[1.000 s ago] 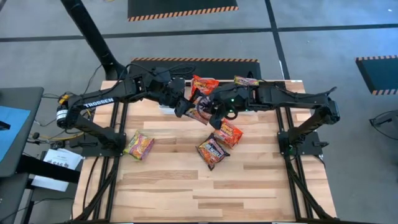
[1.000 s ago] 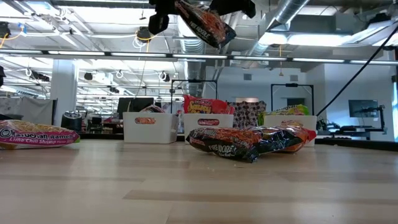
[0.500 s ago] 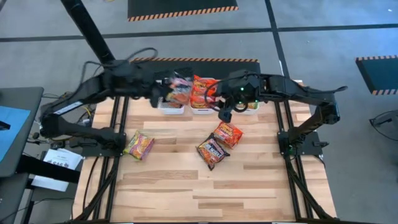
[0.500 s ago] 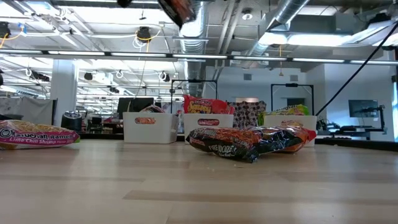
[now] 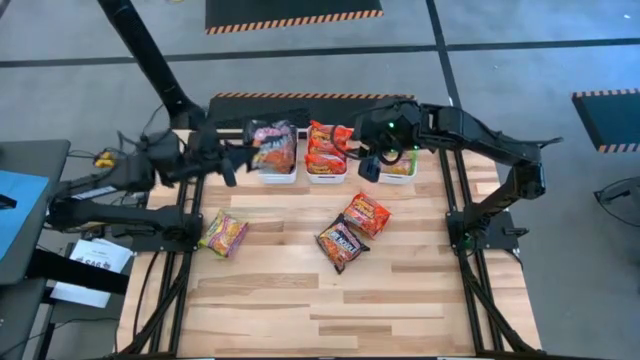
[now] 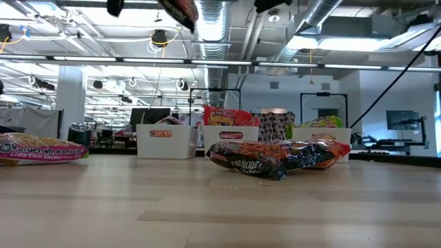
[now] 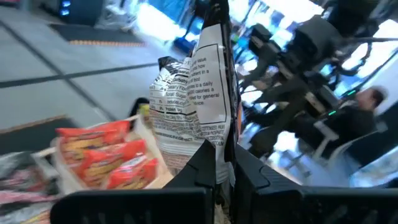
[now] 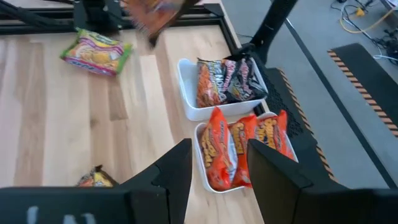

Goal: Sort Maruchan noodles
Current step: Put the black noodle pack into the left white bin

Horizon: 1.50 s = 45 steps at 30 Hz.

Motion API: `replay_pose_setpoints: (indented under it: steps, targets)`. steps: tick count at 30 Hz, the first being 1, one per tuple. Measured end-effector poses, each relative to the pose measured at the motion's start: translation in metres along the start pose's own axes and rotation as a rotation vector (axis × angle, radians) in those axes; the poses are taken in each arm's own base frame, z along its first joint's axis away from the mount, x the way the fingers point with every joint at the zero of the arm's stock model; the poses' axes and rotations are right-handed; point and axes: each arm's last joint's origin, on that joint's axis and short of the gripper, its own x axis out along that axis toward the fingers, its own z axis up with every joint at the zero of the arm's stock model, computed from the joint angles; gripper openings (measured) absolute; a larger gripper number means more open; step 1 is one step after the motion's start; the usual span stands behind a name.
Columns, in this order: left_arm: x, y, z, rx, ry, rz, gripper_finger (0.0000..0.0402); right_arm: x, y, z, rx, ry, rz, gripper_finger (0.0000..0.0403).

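I'm holding a dark maroon noodle packet (image 5: 270, 146) clamped edge-up in the left end effector (image 5: 240, 156), hanging in the upper-middle of the high view right over the leftmost white bin (image 5: 277, 176), its long axis standing nearly vertical. The right end effector (image 5: 368, 166), fingers apart and empty, is hovering between the middle bin (image 5: 328, 177) and the rightmost one, so the left arm is clearly the nearer for the drop.

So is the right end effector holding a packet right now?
No. In the right wrist view the right end effector stands open with nothing between its fingers, above the bin of red-orange packets.
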Motion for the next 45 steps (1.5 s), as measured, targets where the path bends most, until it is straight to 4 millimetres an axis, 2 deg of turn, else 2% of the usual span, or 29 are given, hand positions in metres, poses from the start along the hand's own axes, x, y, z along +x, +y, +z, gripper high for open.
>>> replay_pose_setpoints:
  steps: [6,12,17,22,27,34,45]
  targets:
    - [0.013,0.027,-0.052,-0.020,-0.092,-0.034,0.0005,0.001,-0.011,-0.001,0.025,0.003,-0.029,0.0178]
    - [0.020,0.056,-0.086,-0.032,-0.165,0.001,0.0008,0.002,-0.017,-0.001,0.064,0.002,-0.046,0.0176]
    - [0.023,0.087,-0.113,-0.046,-0.144,0.098,0.0009,0.002,-0.019,-0.001,0.078,0.001,-0.050,0.0175]
    - [0.022,0.111,-0.125,-0.057,-0.110,0.153,0.0010,0.002,-0.018,-0.001,0.080,-0.006,-0.050,0.0175]
    - [0.023,0.129,-0.125,-0.033,-0.083,0.181,0.0010,0.002,-0.018,-0.001,0.120,-0.007,-0.050,0.0175]
    - [0.033,0.152,-0.129,-0.043,0.013,0.171,0.0011,0.002,-0.019,0.000,0.159,-0.016,-0.051,0.0175]
    - [0.051,0.182,-0.136,-0.066,0.067,0.159,0.0011,0.002,-0.019,0.003,0.166,-0.044,-0.053,0.0175]
